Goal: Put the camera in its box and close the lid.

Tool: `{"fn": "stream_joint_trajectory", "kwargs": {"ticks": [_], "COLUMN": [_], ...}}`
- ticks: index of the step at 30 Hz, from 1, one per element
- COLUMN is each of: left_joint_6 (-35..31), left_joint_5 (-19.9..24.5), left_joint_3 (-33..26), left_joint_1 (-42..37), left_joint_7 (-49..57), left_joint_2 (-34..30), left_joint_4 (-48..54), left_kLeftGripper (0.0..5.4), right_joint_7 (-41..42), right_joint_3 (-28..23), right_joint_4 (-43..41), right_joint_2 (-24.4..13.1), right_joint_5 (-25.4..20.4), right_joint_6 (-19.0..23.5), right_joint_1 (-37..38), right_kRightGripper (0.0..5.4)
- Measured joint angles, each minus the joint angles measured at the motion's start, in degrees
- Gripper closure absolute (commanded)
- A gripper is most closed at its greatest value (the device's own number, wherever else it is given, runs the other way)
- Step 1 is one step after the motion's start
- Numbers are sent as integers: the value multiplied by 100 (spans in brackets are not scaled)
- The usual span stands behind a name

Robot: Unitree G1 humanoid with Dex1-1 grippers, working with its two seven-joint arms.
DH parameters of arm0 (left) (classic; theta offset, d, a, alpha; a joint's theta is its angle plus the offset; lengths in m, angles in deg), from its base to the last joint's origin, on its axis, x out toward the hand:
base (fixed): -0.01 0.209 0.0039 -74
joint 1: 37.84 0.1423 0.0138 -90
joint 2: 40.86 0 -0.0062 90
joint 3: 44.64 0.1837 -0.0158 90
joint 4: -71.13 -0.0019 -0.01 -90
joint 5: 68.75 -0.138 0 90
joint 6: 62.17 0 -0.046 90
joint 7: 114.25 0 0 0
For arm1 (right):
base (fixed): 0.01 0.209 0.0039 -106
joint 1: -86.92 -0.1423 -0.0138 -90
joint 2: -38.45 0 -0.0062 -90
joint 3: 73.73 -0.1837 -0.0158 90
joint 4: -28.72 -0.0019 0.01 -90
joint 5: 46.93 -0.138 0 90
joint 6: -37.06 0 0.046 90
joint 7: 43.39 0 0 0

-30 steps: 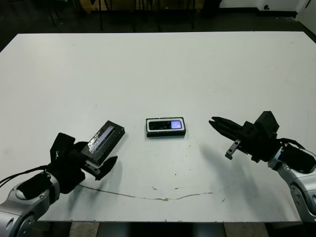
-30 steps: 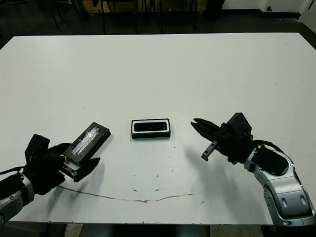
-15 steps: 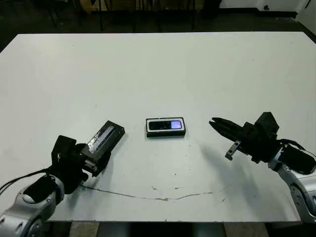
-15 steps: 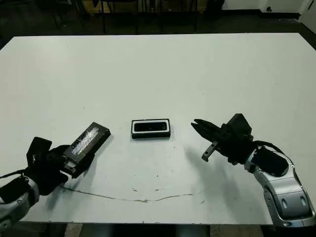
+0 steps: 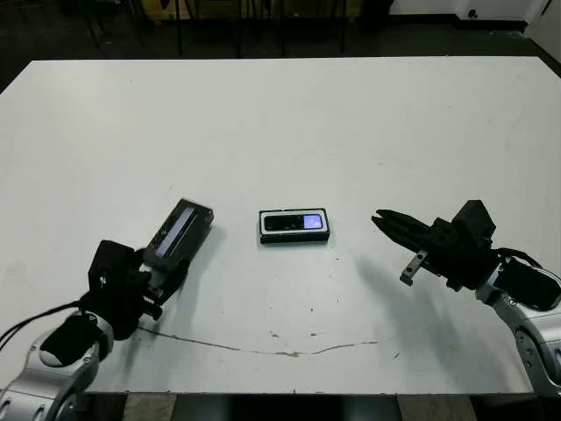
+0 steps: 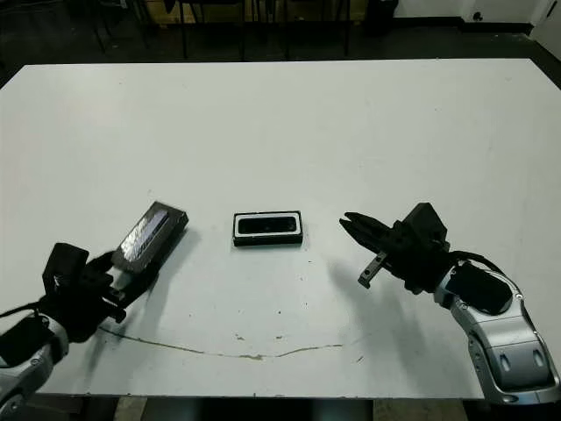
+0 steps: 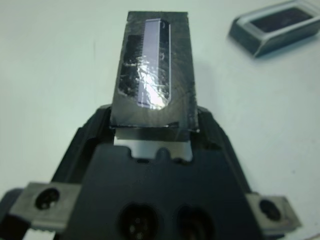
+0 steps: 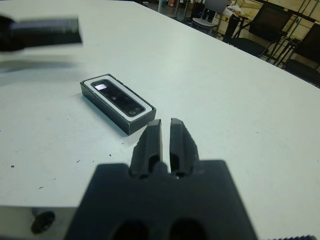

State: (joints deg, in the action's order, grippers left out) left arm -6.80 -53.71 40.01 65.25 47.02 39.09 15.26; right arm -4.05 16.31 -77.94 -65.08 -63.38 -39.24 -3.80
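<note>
Camera [image 5: 294,222] already lies inside the box [image 5: 294,237], near the middle of the white table [image 5: 289,123]; its bluish shiny patch faces up and the white lining of the box frames it on all sides. So the first part of the task looks done, and the step in hand is the closing.

Seen from the box in the head view, the lid [image 5: 179,231] is at about nine o'clock, well apart from it. The left gripper [image 5: 158,274] holds the lid by its near short end, fingers closed on it, while the far end points to about one o'clock and seems raised a little off the table. In the left wrist view the pale glossy strip of the lid [image 7: 152,70] runs straight away from the gripper, and the box [image 7: 277,25] shows off to one side, not in line with it.

The right gripper [image 5: 383,220] hangs at about three o'clock from the box, near but apart, its two fingers [image 8: 150,145] almost together with only a thin gap, and it holds nothing.

In my judgement, the next move calls for carrying the lid toward three o'clock, turning it until its long side is parallel with the box, then lowering it level so the edges meet all around.
</note>
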Motion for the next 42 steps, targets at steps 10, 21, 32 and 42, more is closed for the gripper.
{"fn": "stream_joint_trajectory", "kwargs": {"ticks": [10,21,32,42], "left_joint_6": [-49,1397,2044,2326], "left_joint_5": [432,65,-481,-605], "left_joint_3": [-430,1154,1913,1876], "left_joint_1": [-2134,-4522,-5795,-6151], "left_joint_7": [-1129,-4251,-5472,-5934], "left_joint_2": [-1057,-1515,-504,295], "left_joint_4": [-636,-4158,-6816,-8411], "left_kLeftGripper": [275,275,276,276], "right_joint_7": [-6,-65,-62,-20], "right_joint_3": [9,-19,-19,-17], "right_joint_4": [19,57,169,320], "right_joint_2": [29,32,34,41], "right_joint_5": [-2,6,21,64], "right_joint_6": [12,105,55,-60], "right_joint_1": [-50,-21,-24,-17], "right_kRightGripper": [540,540,540,540]}}
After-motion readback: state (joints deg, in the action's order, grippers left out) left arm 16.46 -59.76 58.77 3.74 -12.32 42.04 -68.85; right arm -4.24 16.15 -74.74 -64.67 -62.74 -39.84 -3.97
